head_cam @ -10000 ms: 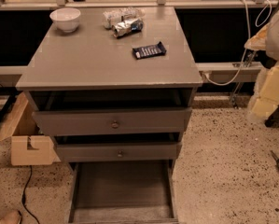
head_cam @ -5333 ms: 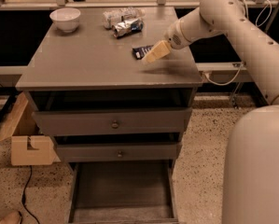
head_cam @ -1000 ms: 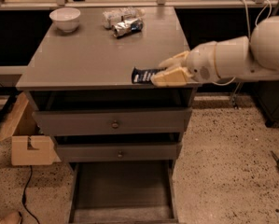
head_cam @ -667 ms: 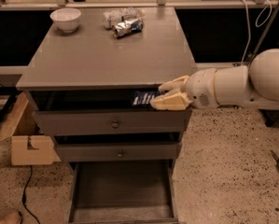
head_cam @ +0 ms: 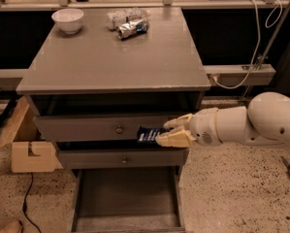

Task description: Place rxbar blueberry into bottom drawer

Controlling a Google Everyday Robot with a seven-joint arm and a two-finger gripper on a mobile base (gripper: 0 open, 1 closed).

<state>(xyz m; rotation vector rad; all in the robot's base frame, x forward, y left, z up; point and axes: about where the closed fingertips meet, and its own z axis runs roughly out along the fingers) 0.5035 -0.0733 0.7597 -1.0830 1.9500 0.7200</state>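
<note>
Since approx. a sec ago the snack bar [head_cam: 147, 134] has dropped from cabinet-top level to the face of the top drawer [head_cam: 86, 128], just right of its knob. The bar rests on nothing. It's pinched at its right end by the gripper [head_cam: 164, 134], whose two fingers close on it from above & below. The arm [head_cam: 241, 125] comes in from the right. Below, past the middle drawer [head_cam: 101, 158], the bottom drawer [head_cam: 127, 198] stands pulled out toward the near side, grey floor showing.

Step in hand, I'd say: the carry down, approx. halfway. The next move needs more descent plus a shift nearer, so the bar clears the middle drawer front & hangs over the open tray before release.

The bowl [head_cam: 68, 19], clear plastic bottle & silver item [head_cam: 127, 24] sit far back on the cabinet [head_cam: 115, 62], out of the way.
</note>
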